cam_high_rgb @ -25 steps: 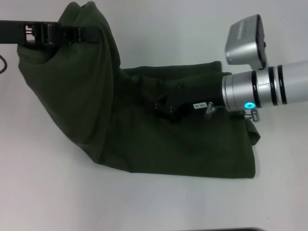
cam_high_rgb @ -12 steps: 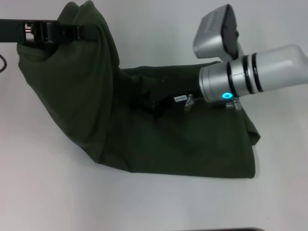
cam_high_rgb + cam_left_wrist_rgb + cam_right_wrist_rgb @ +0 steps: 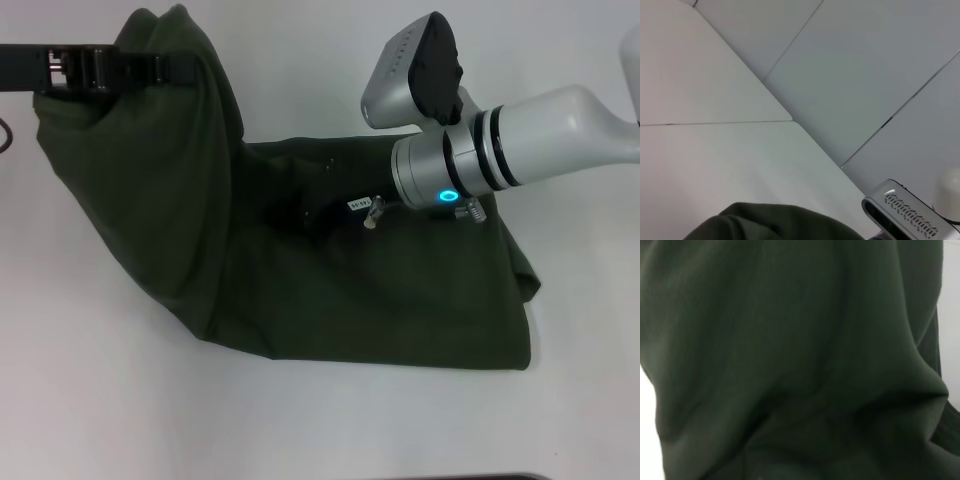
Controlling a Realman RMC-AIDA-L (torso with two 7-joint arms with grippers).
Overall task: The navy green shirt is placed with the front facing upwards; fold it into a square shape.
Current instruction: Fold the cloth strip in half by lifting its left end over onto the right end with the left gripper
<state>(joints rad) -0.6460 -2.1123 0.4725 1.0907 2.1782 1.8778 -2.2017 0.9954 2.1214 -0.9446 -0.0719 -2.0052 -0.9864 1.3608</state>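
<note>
The navy green shirt [image 3: 300,270] lies on the white table [image 3: 100,400] with its plain dark side up, bent into a rough L: the longer part runs across the head view from the middle toward the robot's right, flat on the table with a straight folded edge along the near side, while the other part rises diagonally toward the far left corner, lifted off the surface. That raised end drapes over the left gripper [image 3: 150,68], which reaches in horizontally from the left edge of the view, well above the table; its black fingers are closed on a bunch of the cloth at the top of the fold. The right arm comes in from the right, its silver wrist angled down and inward with a blue ring light showing, and the right gripper [image 3: 315,215] is pressed low against the shirt near its centre; dark against dark cloth, whether its jaws are open or closed cannot be told. The right wrist view shows only rumpled green fabric [image 3: 790,365] close up.
</note>
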